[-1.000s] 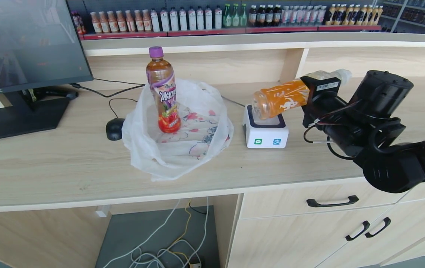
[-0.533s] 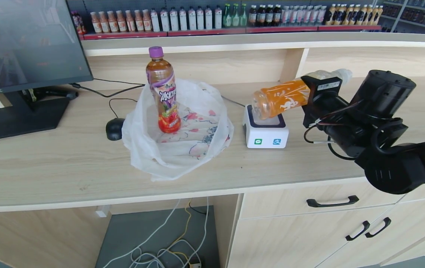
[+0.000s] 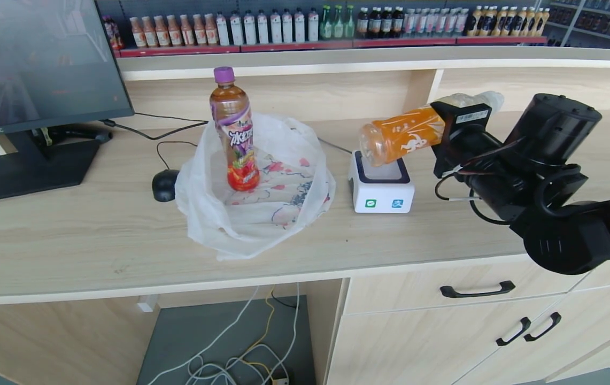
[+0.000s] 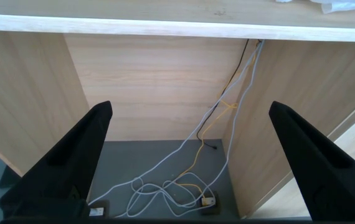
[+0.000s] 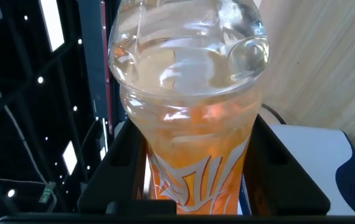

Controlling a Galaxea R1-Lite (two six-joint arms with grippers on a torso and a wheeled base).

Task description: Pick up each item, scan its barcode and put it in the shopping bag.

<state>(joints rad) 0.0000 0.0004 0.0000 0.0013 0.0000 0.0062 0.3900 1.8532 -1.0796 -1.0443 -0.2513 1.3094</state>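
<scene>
My right gripper (image 3: 452, 133) is shut on an orange drink bottle (image 3: 403, 140), held nearly level with its base out over the white barcode scanner (image 3: 381, 188). The right wrist view looks along the orange bottle (image 5: 193, 130), with black fingers (image 5: 127, 162) on both sides and the scanner (image 5: 317, 162) beyond. A white shopping bag (image 3: 254, 184) lies open on the counter, and a tea bottle with a purple cap (image 3: 234, 131) stands upright inside it. My left gripper (image 4: 190, 162) hangs open below the counter edge, nothing between its fingers.
A monitor (image 3: 37, 59) on a black stand fills the counter's left end, with a black mouse (image 3: 165, 184) and its cable beside the bag. Drawers with black handles (image 3: 477, 290) sit under the right side. Loose cables (image 4: 184, 180) lie on the floor below.
My right gripper has lifted the orange bottle a little, so its base now sits higher above the scanner. The bag and tea bottle have not moved.
</scene>
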